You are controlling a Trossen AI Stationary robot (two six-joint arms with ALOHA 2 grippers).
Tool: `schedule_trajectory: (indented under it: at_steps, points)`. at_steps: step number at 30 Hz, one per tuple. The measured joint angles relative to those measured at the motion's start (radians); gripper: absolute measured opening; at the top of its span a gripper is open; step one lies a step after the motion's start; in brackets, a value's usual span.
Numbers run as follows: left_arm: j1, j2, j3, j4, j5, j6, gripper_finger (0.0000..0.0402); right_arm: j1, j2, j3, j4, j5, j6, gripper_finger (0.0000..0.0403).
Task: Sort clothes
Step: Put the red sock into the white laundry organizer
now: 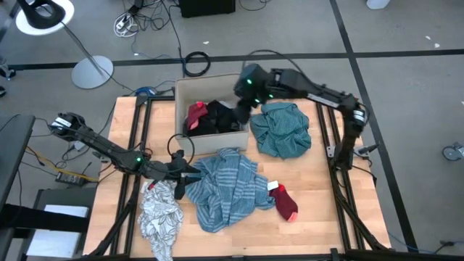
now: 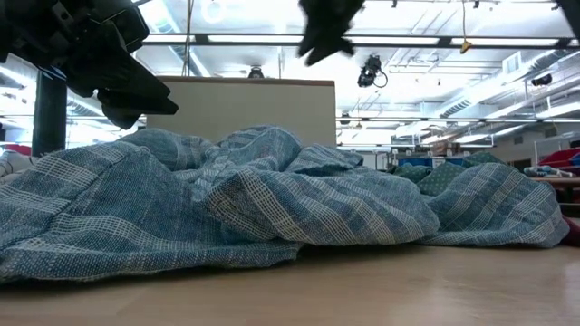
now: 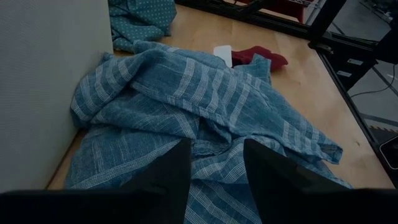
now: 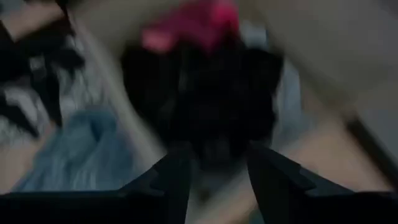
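Observation:
A blue-striped garment [image 1: 226, 190] lies crumpled on the table's middle, with a teal piece [image 1: 284, 129] beyond it to the right. A red sock [image 1: 286, 203] lies at the striped garment's right edge, and a white-grey patterned piece [image 1: 161, 216] at the near left. Red [image 1: 197, 114] and black [image 1: 223, 116] clothes lie inside the cardboard box [image 1: 181, 98]. My left gripper [image 3: 216, 146] stands open just above the striped garment's left part [image 3: 205, 93]. My right gripper [image 4: 221, 152] is open high over the box's right end, above the black clothes [image 4: 211, 87].
The box stands at the table's far middle, and its wall [image 3: 50, 74] rises close beside my left gripper. Dark frame rails [image 1: 339, 138] run along the table's left and right sides. Bare wood [image 1: 326, 217] shows at the near right.

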Motion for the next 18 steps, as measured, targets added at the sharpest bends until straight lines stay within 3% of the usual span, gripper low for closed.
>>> schedule_trajectory:
  at_steps: [4,9,18]
  points:
    - [0.000,0.000,0.000,0.000,0.000,0.000,0.0152,0.131,-0.066,0.000,-0.224,0.183,0.153,0.0145]
    - [0.000,0.000,0.000,0.000,0.000,-0.001,0.0152,0.374,-0.104,0.000,-0.421,0.434,0.351,0.0138]
    - [0.000,0.000,0.000,0.000,0.000,-0.006,0.0152,0.788,-0.110,-0.114,-0.474,0.621,0.755,0.0137]
